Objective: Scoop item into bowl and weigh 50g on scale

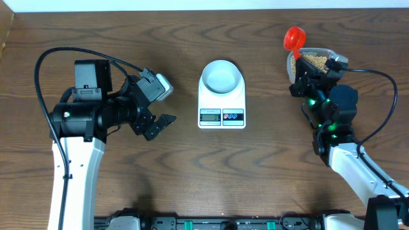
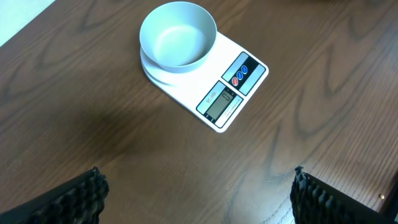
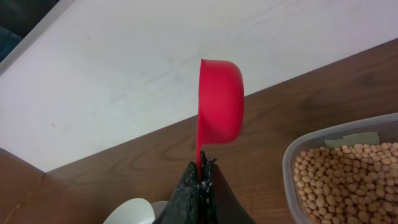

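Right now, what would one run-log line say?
left gripper: open, holding nothing | right gripper: shut on red scoop beside tub of beans | bowl: empty, on scale

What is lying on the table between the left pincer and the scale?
Nothing: only bare wooden table between the left pincer and the scale, as the overhead view shows.

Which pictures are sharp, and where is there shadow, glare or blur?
Overhead view: even light, sharp, little glare, but the display of the flat white rectangular digital scale is too small to read. Left wrist view: a dark shadow lies on the brown wooden table. Right wrist view: the red plastic scoop is sharp; the right claw gripping it is dark, with little detail.
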